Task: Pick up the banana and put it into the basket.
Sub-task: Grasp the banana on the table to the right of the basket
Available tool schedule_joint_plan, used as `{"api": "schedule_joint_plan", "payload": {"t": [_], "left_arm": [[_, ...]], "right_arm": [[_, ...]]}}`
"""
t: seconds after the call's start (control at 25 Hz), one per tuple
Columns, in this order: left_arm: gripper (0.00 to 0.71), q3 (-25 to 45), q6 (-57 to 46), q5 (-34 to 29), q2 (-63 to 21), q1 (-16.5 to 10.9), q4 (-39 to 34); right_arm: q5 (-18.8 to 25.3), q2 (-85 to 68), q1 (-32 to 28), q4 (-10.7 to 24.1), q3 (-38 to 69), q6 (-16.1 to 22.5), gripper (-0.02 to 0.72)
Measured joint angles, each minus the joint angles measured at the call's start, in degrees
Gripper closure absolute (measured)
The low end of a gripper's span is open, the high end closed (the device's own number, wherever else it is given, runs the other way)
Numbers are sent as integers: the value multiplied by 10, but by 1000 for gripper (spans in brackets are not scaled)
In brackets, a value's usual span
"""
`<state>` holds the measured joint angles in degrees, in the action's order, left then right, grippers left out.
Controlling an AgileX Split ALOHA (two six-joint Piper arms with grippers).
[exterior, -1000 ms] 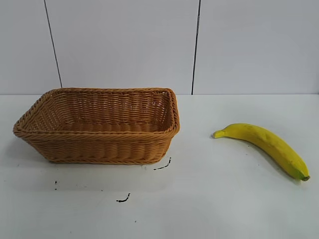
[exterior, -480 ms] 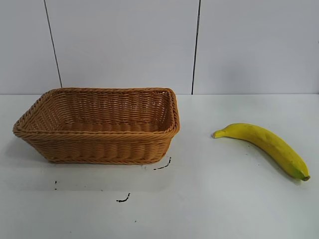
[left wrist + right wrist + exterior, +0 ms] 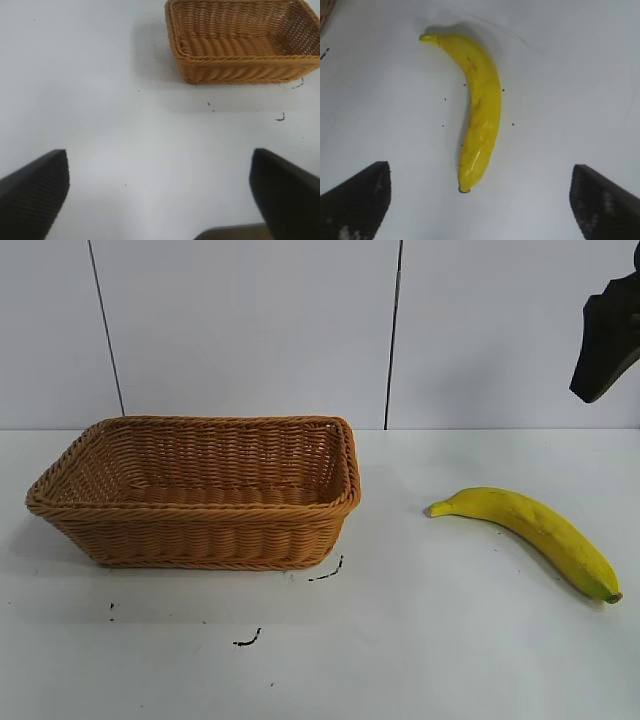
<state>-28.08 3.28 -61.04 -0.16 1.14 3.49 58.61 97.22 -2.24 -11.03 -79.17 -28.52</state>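
My right pincer (image 3: 480, 200) hangs spread wide and empty above the banana (image 3: 479, 107), which lies flat on the desk (image 3: 450, 640), well right of the basket (image 3: 200, 495). Its long axis runs between my fingers, so they should straddle it crosswise. My left pincer (image 3: 160, 195), also spread, is parked in front of the basket.

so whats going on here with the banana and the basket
The right gripper hangs above the banana with fingers wide open, holding nothing. The banana lies on the white table, to the right of the empty basket and apart from it. The left gripper sits open and idle, away from the basket.
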Motion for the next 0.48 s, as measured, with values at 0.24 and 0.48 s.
{"api": "schedule_joint_plan", "payload": {"t": [0.24,0.48], "left_arm": [[15,0,0,0,0,0,0],[15,0,0,0,0,0,0]], "right_arm": [[19,0,5,-25,0,-6,8],[-31,0,50,44,0,28,8]]}}
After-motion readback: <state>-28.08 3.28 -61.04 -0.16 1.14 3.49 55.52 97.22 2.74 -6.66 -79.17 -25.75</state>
